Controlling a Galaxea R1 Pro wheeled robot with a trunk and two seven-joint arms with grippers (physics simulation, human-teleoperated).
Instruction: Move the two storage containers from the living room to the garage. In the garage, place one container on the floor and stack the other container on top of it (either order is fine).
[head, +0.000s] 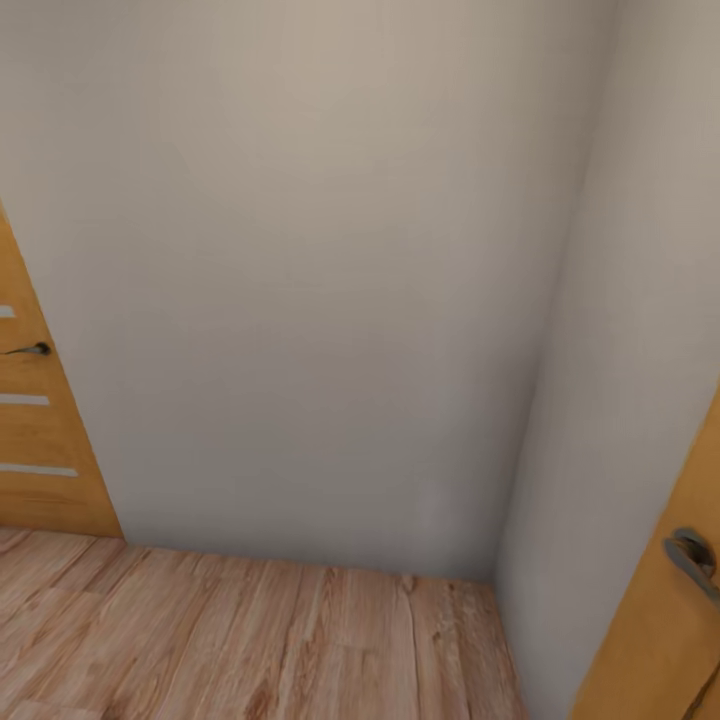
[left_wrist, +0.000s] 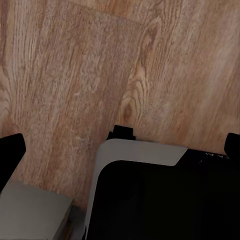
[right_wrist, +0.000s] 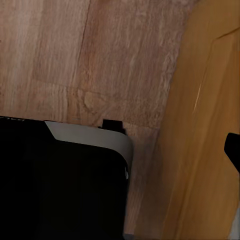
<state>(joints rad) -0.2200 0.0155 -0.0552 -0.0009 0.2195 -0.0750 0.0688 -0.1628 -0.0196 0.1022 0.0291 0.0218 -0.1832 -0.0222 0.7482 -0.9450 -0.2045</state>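
Robot in transit, facing a white wall corner (head: 330, 300); wood plank floor (head: 250, 640) lower frame; orange doors at left edge (head: 35, 440) and lower right (head: 660, 620); containers unseen, location unknown; both end effectors empty; stacking appears outstanding.

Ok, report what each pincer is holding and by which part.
Nothing is seen held. The wrist views look down past the robot's base at wood floor, with nothing between the dark fingertips; no container appears.
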